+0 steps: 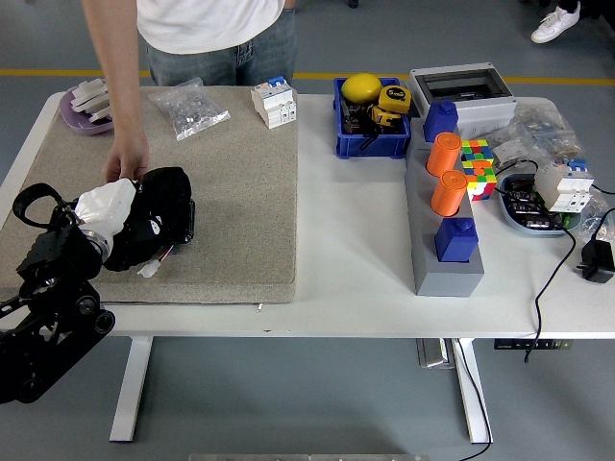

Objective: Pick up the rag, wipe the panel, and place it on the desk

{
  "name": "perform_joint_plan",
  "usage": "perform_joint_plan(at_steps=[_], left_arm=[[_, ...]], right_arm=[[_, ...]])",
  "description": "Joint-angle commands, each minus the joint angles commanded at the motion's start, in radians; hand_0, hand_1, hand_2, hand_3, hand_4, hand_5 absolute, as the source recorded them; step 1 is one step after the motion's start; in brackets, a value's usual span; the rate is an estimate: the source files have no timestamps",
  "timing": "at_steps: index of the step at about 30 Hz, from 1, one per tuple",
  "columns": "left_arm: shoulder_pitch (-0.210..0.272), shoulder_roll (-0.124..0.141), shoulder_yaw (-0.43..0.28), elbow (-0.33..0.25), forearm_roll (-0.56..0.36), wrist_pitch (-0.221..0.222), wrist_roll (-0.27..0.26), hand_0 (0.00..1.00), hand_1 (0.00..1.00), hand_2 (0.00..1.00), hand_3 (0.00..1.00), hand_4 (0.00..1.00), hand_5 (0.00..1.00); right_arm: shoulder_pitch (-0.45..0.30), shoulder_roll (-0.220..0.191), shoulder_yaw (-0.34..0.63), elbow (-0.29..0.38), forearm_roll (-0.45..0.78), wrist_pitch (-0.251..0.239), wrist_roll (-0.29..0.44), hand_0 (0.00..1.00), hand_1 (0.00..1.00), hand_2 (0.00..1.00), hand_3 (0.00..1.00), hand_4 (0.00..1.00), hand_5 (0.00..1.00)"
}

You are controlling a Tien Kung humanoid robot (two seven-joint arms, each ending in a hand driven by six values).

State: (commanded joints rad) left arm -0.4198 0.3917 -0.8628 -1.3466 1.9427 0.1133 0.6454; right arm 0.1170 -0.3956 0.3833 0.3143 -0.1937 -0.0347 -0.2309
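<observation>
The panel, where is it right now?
Head view, left side: the panel lies on the beige mat, mostly under the left robot hand, beside the person's hand.

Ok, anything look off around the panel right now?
Yes: a person's hand rests at the panel's far edge, right beside the robot's left hand on top. A loose connector trails off its near side.

The white surface (356,259) carries a beige felt mat (231,192) across its left half, a blue parts bin (370,144), a grey junction box (461,91), a grey block holder (437,259) and a Rubik's cube (478,165).
</observation>
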Motion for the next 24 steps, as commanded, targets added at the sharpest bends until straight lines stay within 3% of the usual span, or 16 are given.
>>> perform_joint_plan(at_steps=[13,24], left_arm=[[-0.016,-0.015,0.028,-0.017,-0.002,-0.007,0.0,0.209,0.205,0.538,0.555,0.545,0.088],[0.002,0.012,-0.021,0.025,0.008,-0.007,0.0,0.209,0.204,0.538,0.555,0.546,0.087]], right_arm=[[0.0,0.001,-0.001,0.001,0.0,0.001,-0.001,0.674,0.684,0.703,0.64,0.998,0.456],[-0.001,0.0,0.005,0.0,-0.003,0.002,-0.001,0.673,0.683,0.702,0.64,0.998,0.456]])
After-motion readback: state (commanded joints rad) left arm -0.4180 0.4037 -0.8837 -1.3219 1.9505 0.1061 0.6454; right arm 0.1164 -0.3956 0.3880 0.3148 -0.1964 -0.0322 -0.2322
